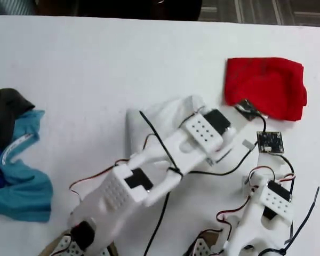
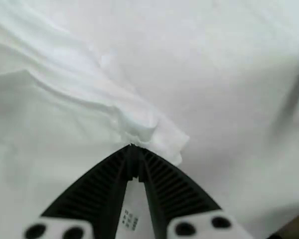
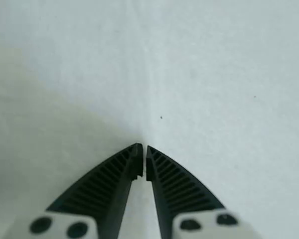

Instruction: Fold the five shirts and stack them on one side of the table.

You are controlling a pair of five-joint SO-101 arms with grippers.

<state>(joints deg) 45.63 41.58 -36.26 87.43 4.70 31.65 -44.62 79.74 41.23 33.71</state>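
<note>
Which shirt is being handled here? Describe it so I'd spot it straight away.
On the white table, look to the middle, under the outstretched arm. The white shirt lies there crumpled, one fold at the tips of the left tool. Its neighbours are coloured: a red shirt on one side, a teal and dark heap on the other.

I see the white shirt [image 1: 165, 114] lying rumpled, one edge bunched into a ridge, with a red shirt [image 1: 266, 85] folded into a compact block just beyond it to the right, and a teal shirt [image 1: 21, 181] and black shirt [image 1: 5, 106] heaped unfolded well to its left.
</note>
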